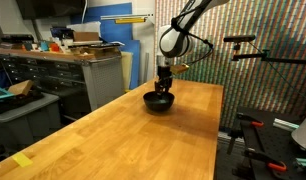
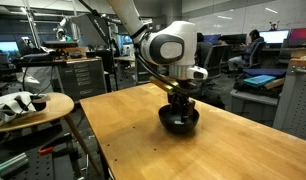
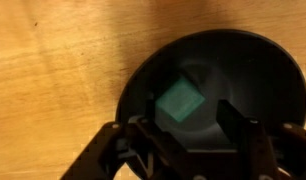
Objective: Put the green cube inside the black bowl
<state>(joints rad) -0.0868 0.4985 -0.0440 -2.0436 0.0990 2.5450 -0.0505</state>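
Note:
The black bowl (image 1: 159,100) sits on the wooden table in both exterior views, and it also shows in the other exterior view (image 2: 179,121). In the wrist view the bowl (image 3: 243,70) fills the right half and the green cube (image 3: 179,102) lies on its bottom, tilted like a diamond. My gripper (image 3: 183,125) hangs just above the bowl with its fingers apart and nothing between them; the cube lies free beyond the fingertips. In the exterior views the gripper (image 1: 165,82) (image 2: 179,100) reaches down into the bowl's mouth.
The wooden table (image 1: 143,140) stretches toward the camera. A yellow tape mark (image 1: 23,160) sits near its front corner. Cabinets and boxes (image 1: 63,60) stand beside it. A round stool with objects (image 2: 28,105) stands next to the table.

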